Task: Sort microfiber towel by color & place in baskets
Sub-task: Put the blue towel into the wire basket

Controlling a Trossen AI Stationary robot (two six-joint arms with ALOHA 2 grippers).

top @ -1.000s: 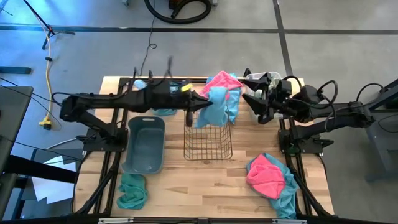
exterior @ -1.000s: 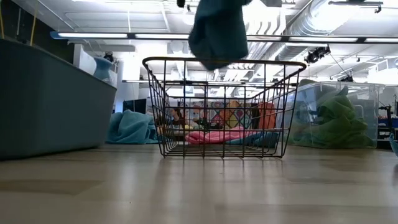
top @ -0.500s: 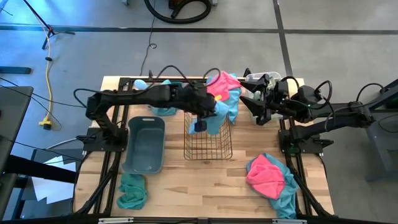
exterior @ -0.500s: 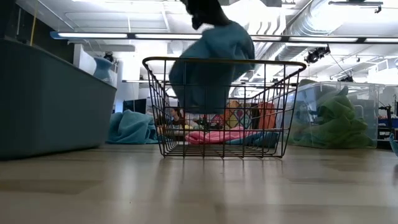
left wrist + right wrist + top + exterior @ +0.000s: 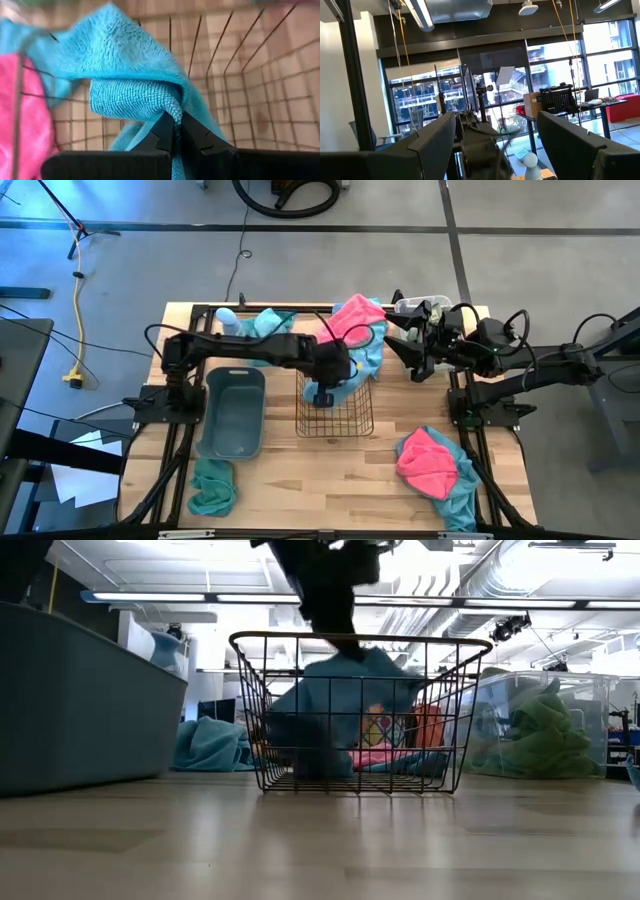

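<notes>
One teal towel is going into the wire mesh basket at the middle of the table. The left claw is clamped on a fold of it, and in the low view the cloth already hangs inside the wire walls, with the arm reaching down over the rim. It is not yet released.

A lime green towel sits in the clear bin at the far right edge, so that colour looks at least partly sorted. The grey-blue tub on the left appears empty from above.

Plenty is left. A teal towel lies on the table near the tub, a pink towel rests on another teal one at the near right, and a pink and teal heap sits just behind the basket. I judge the job well under half done.

The right claw hovers near the clear bin, fingers spread apart, holding nothing.
</notes>
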